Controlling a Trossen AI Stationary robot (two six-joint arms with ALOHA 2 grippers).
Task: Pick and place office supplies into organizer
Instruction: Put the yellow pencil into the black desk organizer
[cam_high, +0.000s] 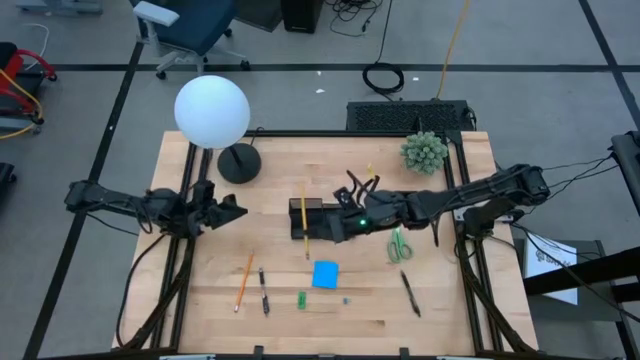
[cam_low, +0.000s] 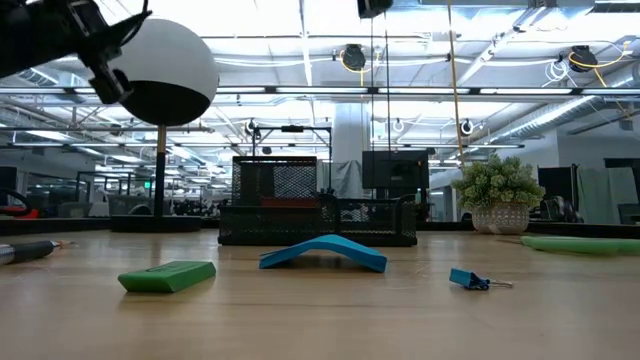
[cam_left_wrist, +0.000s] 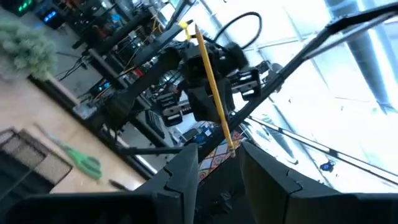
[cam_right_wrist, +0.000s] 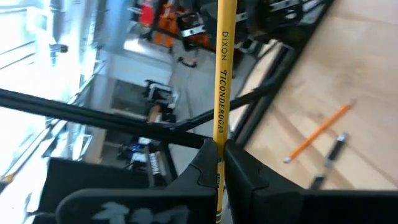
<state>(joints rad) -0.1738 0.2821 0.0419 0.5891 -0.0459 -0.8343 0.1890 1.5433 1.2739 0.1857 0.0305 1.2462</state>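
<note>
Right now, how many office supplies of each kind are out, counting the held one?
Pencils: 2, yellow pencil in right gripper, orange pencil
Pens: 2, left black pen, right black pen
Green scissors: 1
Blue note pad: 1
Small green block: 1
Small blue clip: 1
Total: 8

Wood table (cam_high: 200, 300) carries: organizer (cam_high: 315, 217) under the right gripper (cam_high: 330, 226); scissors (cam_high: 399, 245) beside it; notepad (cam_high: 325, 274), green piece (cam_high: 301, 299), pens (cam_high: 263, 291), orange pencil (cam_high: 244, 280) nearer the front edge.
</note>
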